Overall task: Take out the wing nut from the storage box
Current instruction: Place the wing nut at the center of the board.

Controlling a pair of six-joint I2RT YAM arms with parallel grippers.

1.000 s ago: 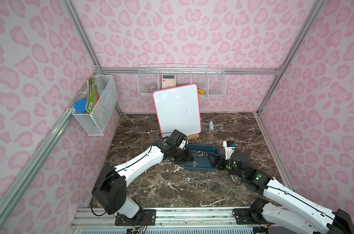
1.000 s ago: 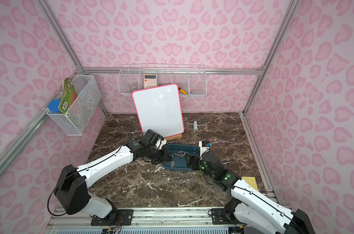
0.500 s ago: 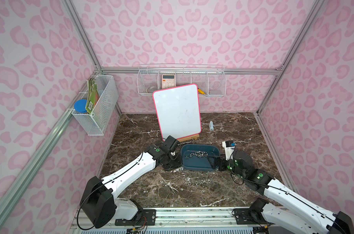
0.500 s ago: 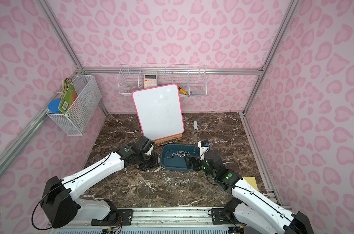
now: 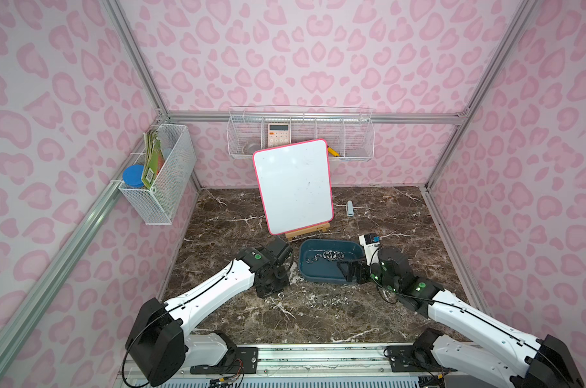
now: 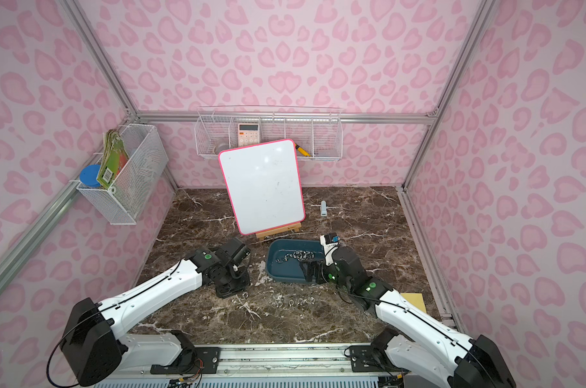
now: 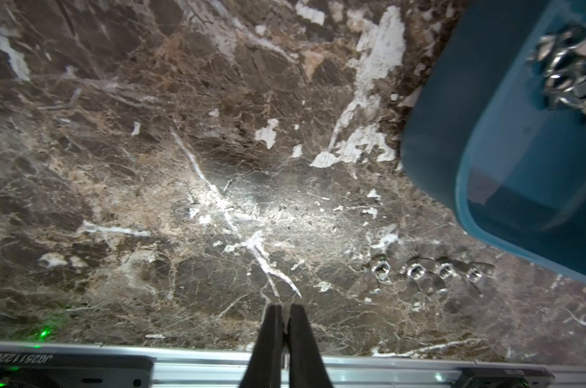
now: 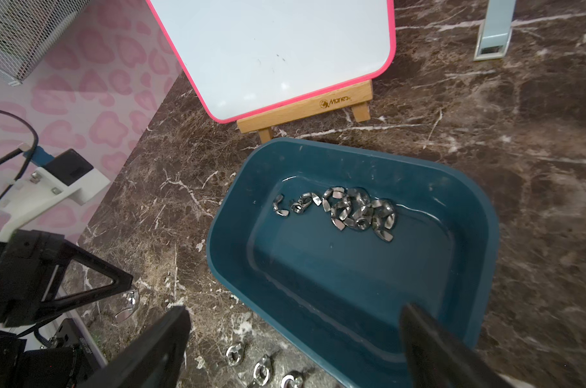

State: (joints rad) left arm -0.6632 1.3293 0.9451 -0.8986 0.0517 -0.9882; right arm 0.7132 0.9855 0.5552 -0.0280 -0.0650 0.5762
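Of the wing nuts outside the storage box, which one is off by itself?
The wing nut beside the left gripper. The other four lie in a tight row in front of the storage box.

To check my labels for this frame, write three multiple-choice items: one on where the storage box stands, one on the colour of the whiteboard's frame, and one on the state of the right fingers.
1. On the table, the storage box stands:
A) at the far right corner
B) just in front of the easel
C) at the near left edge

2. The frame of the whiteboard is:
A) pink
B) green
C) black

3. The fingers of the right gripper are:
A) pressed shut
B) out of every view
C) spread wide apart

Key:
1 B, the box sits close by the easel's feet.
2 A, a pink rim runs round the white panel.
3 C, the right wrist view shows them far apart, gripping nothing.
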